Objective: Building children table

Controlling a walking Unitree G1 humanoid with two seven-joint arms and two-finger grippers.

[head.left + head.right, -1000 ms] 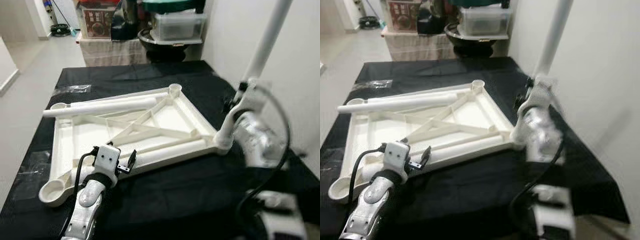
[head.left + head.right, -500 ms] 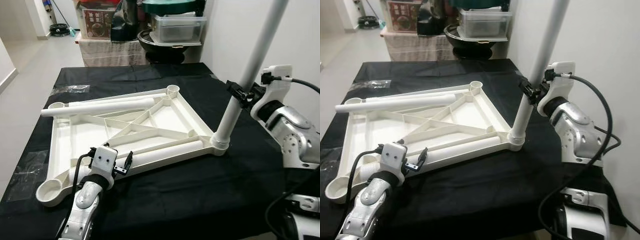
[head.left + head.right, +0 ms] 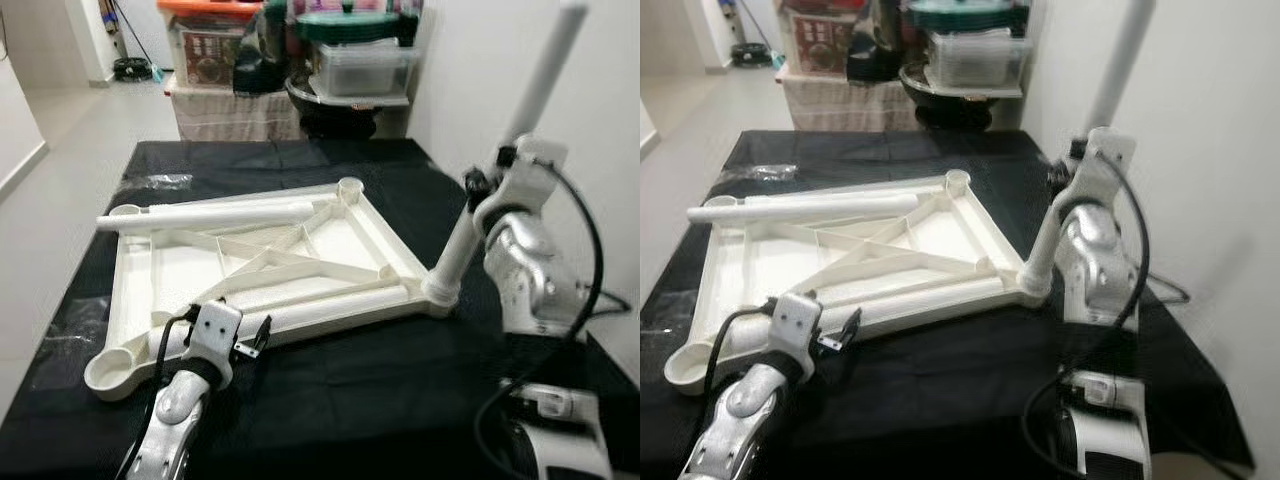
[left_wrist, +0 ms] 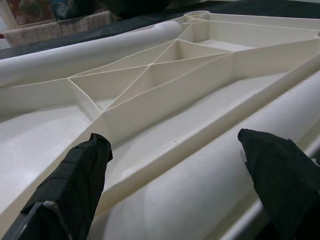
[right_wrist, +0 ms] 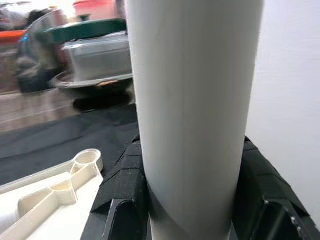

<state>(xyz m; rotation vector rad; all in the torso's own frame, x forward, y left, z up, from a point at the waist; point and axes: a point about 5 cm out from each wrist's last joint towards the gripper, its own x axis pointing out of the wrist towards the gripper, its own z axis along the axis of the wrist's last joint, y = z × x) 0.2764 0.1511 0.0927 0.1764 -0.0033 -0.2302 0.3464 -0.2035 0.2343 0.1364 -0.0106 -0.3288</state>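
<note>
Left eye view, nearest the camera: the left gripper [image 3: 258, 337] hovers at the near edge of the upturned white tabletop [image 3: 180, 270], its black fingers [image 4: 82, 172] spread wide and empty on either side of a loose leg [image 3: 345, 303] that lies along that near edge. The tabletop rests ribs-up on the black cloth [image 3: 350, 390] covering the work surface, with an empty round socket [image 3: 120, 367] at its near-left corner. At the near-right corner a standing leg [image 3: 460, 245] rises at a slant out of its socket, and the right gripper [image 3: 485, 190] is closed around it partway up; in the right wrist view both pads [image 5: 122, 185] press against the shaft. Compared with half a second earlier, the right arm has swung in closer to the leg and now stands between it and the wall, suggesting a turning or seating motion on the joint; the left gripper has barely moved. Farther back, a second loose leg [image 3: 210, 214] lies across the far side of the tabletop, and beyond the cloth stand storage boxes [image 3: 360, 65]. One leg appears fitted; three sockets remain.
</note>
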